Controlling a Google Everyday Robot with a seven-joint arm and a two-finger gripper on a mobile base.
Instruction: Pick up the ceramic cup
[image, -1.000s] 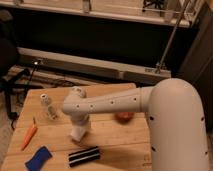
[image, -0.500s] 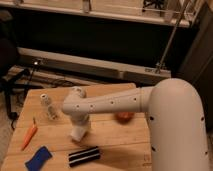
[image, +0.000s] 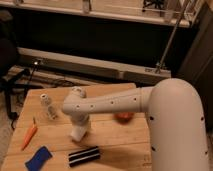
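Camera view: gripper (image: 78, 131) jaws closed on upright ceramic cup (image: 78, 134).

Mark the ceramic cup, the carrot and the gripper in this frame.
ceramic cup (image: 78, 133): camera view, lower white wall below the wrist.
carrot (image: 29, 136): camera view, middle of the orange body.
gripper (image: 80, 125): camera view, arm's end, down over the cup.

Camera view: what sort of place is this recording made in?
Probably a lab or office test area, not a home. A wooden table holds scattered test items: a carrot, a small bottle and a white cup. A dark ledge with a metal pole runs behind. The end effector is at the cup.
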